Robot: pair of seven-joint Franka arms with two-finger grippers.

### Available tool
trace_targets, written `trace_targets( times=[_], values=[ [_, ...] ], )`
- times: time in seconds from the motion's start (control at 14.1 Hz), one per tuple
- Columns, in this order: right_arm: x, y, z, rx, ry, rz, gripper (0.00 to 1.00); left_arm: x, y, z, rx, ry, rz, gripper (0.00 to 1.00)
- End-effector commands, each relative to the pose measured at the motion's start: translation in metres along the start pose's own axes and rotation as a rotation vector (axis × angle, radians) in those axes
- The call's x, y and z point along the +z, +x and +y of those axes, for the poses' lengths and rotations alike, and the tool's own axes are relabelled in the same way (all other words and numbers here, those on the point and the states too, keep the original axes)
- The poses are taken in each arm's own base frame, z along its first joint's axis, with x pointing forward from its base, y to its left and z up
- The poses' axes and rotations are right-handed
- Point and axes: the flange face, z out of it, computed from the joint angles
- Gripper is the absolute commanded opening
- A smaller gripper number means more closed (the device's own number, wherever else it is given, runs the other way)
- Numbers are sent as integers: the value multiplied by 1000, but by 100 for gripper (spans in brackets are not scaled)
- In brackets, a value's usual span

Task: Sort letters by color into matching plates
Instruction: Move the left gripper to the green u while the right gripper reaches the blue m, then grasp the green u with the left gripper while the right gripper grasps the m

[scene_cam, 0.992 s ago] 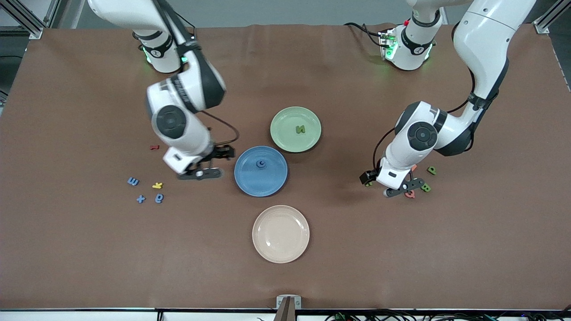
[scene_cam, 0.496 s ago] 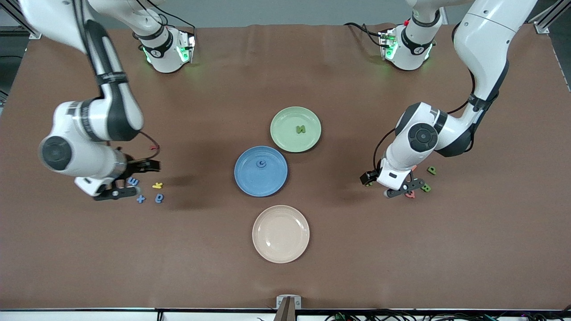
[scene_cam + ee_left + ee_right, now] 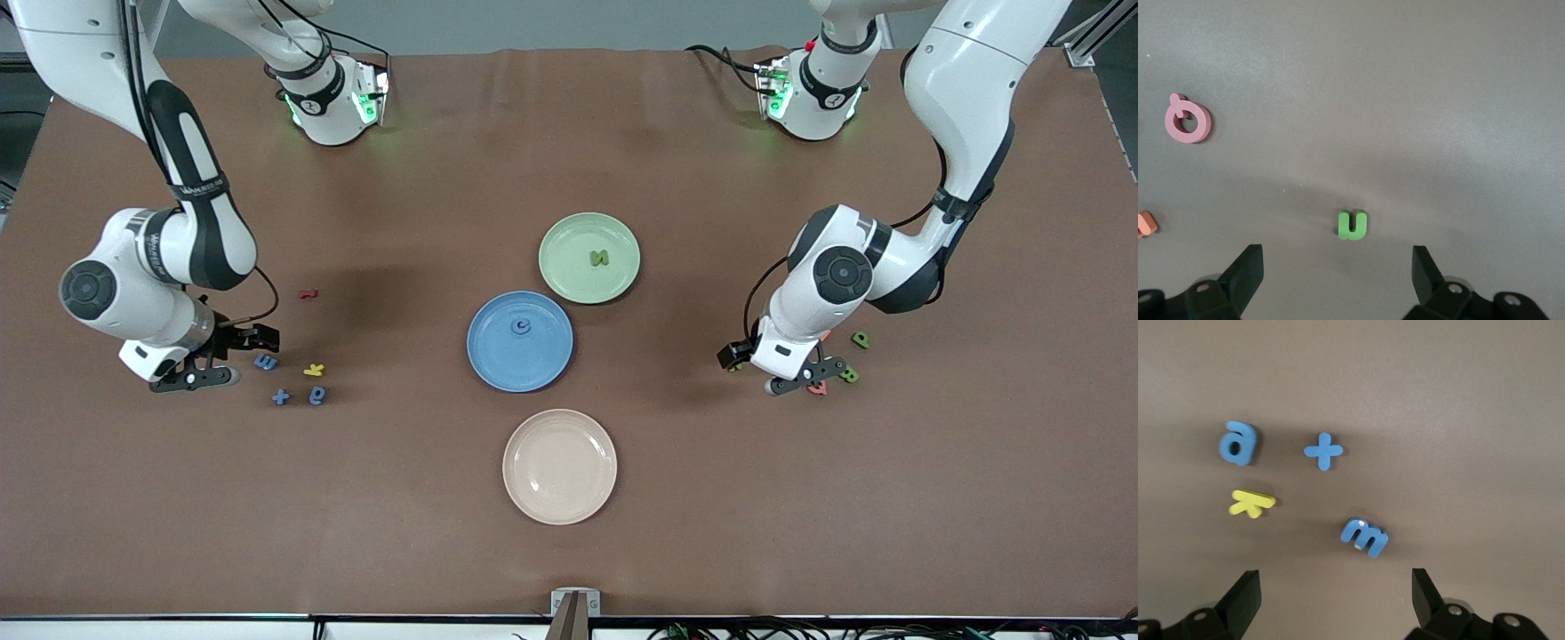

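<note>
My right gripper (image 3: 227, 358) hangs open and empty low over the table, beside a blue letter m (image 3: 265, 362) (image 3: 1365, 537). A blue plus (image 3: 1323, 451), a blue a (image 3: 1238, 443) and a yellow k (image 3: 1251, 503) lie close by. My left gripper (image 3: 772, 369) is open and empty too, low over a green u (image 3: 1352, 224), with a pink Q (image 3: 1187, 121) and an orange piece (image 3: 1145, 224) to one side. The blue plate (image 3: 498, 360) holds a blue letter (image 3: 521, 327). The green plate (image 3: 569, 240) holds a green letter (image 3: 599, 258). The cream plate (image 3: 559, 498) has nothing on it.
A dark red letter (image 3: 308, 292) lies on the brown mat, farther from the front camera than the blue letters. Two more green letters (image 3: 860, 339) (image 3: 849, 374) lie past the left gripper toward that end of the table. The three plates sit in the middle.
The right arm has swung from beside the blue plate out to the letters at its own end of the table and come down there. The left arm has not moved.
</note>
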Motion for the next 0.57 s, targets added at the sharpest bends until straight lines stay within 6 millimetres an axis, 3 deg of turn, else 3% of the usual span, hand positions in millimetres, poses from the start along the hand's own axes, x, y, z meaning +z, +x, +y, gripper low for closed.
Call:
trace_targets(
  times=[0.0, 0.28, 0.5],
  values=[
    [21, -3, 10, 7, -13, 13, 100, -1, 2, 3, 19, 5, 12, 98],
    [56, -1, 15, 12, -32, 31, 100, 0, 1, 5, 25, 6, 10, 98],
    [58, 1, 18, 17, -32, 33, 97, 4, -2, 7, 29, 7, 5, 98]
  ],
)
